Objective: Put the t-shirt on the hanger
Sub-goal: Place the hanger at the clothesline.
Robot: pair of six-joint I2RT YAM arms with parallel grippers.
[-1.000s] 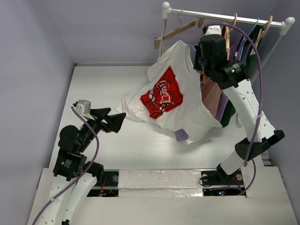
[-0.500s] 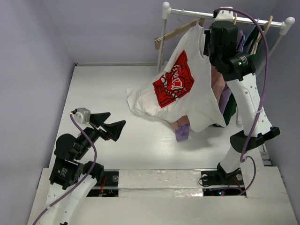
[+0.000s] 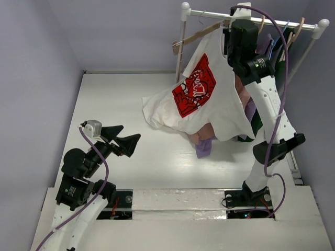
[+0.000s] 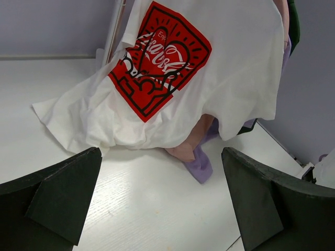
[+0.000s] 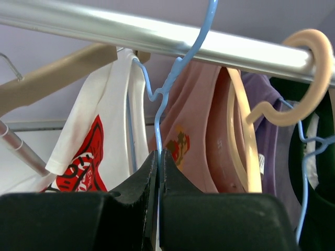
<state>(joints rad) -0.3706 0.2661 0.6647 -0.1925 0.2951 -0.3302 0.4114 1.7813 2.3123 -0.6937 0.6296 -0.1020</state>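
White bench point(image 3: 120, 99) w/ a clothes rail point(image 3: 220, 14) standing at its far right corner.

T-shirt point(image 3: 220, 104) hangs under the rail's left end, red graphic point(image 3: 194, 90) tilted and facing left/front. Its lower part trails down onto the bench and bunches there, right of centre. Left wrist view shows the same: shirt point(image 4: 230, 78) draped, hem on the surface.

R arm reaches up from the near right edge to the rail. L arm sits low over the near left part of the bench, well apart from the shirt.

Pink shirt point(image 5: 193, 130) hangs on the rail just right of the t-shirt. A lilac garment point(image 3: 204, 149) pokes out below the t-shirt's hem, touching the bench.

Tan wooden hanger point(image 3: 201, 34) slants left of the shirt's neck.

Hanger point(image 5: 166, 94): thin blue wire, runs down into the t-shirt's collar. Hook rises in front of the rail, top cut off by the frame, so can't tell if it's over the bar.

R gripper point(image 5: 158, 157): fingers pressed together, clamped on the hanger's wire neck just below the twist.

L gripper point(image 3: 131, 133): jaws wide apart, nothing between them, pointed toward the shirt.
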